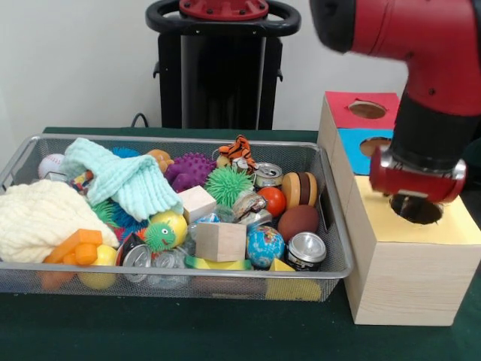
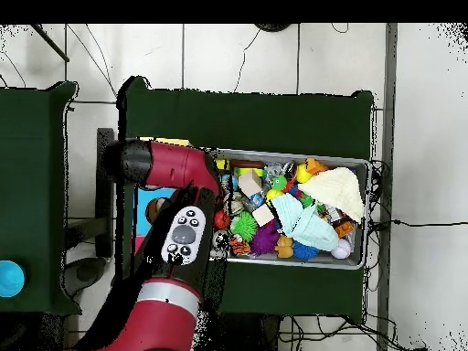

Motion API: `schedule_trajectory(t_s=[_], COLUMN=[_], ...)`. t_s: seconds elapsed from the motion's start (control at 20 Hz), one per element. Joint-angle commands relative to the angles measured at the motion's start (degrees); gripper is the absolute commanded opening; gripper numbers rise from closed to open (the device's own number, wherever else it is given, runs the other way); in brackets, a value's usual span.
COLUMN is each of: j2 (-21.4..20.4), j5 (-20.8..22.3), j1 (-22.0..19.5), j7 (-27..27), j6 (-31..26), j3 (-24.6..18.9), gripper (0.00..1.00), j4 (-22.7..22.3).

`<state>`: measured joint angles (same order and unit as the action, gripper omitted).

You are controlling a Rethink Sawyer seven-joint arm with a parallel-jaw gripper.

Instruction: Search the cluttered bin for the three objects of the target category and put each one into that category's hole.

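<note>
While the fingers themselves are hiding under the red wrist, so that I cannot tell whether they are apart, together or clamped on anything, the gripper (image 1: 415, 197) is hanging directly over the round hole (image 1: 418, 210) in the yellow top of the wooden box (image 1: 391, 263), with its lower end appearing to reach the rim of that hole. That placement is suggesting a drop-off step: the arm (image 1: 421, 60) is reaching down from above and standing nearly upright over the opening, probably so that anything let go falls straight in. Whether an object is being carried or has gone into the hole is not showing. Behind the yellow section, the blue section (image 1: 368, 147) and the red section (image 1: 361, 109) are each offering their own hole, both clear of the gripper. Just beside the box, the wire bin (image 1: 331, 226) is sitting packed with mixed things: small cans (image 1: 305, 250), wooden blocks (image 1: 220, 241), balls such as a globe ball (image 1: 264, 246), spiky rubber toys (image 1: 225, 184), a tiger toy (image 1: 238, 153) and knitted cloths (image 1: 128, 184). In the overhead view the arm (image 2: 178, 238) is covering the box, and the bin (image 2: 361, 164) is lying alongside it. Which category is being hunted cannot be told, so the remaining targets are presumably lying somewhere in that clutter.
</note>
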<state>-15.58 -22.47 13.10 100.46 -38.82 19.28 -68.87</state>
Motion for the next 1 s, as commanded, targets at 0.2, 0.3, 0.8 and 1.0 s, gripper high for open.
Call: schedule_trajectory(t_s=[0.2,0.3,0.8,1.0], j2=[12.28,13.29,11.38,6.51], j5=[-1.02,-0.64,2.57,4.11], j1=[-10.28,-11.85,-11.80,-10.78], j7=[1.42,0.49,1.63,1.55], j6=[12.05,14.20,5.04,0.05], j3=[-18.98,-21.36,-21.33,-19.95], gripper=[0.00,0.00,0.00,0.00], j4=[-3.55,-3.80,-1.76,-2.95])
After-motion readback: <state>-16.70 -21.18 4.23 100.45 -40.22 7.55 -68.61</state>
